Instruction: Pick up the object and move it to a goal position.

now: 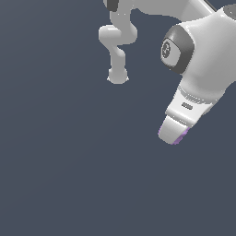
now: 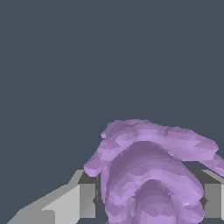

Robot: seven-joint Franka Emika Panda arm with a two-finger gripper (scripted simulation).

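The object (image 2: 151, 175), a lumpy light-purple piece, is seen in the wrist view seated between the two fingers (image 2: 86, 199), one pad at each flank, and the fingers appear clenched on it. Its ridged bulk swells past the pads on both sides and beyond their tips, so only a middle band seems to be pinched; a grip of this kind is judged adequate for carrying but sensitive to sharp turns, since a knobbly surface gives the pads few flat patches to bear on.

In the exterior view the gripper (image 1: 174, 133) is tilted, and the object (image 1: 184, 135) is betrayed only by thin purple slivers at the edges of the fingertips, the rest being hidden behind the white housing. Whether the fingertips are lifted off the bench (image 1: 69, 175) or resting on it cannot be told, as no shadow or contact line is rendered.

Beyond the fingers nothing but plain dark surface is shown in either view, and no goal marker can be made out. Open room is therefore judged generous all round the fingers. The only other body in sight is the arm's own base (image 1: 118, 76), well apart behind the gripper, which is judged the one thing to be kept away from during transport.
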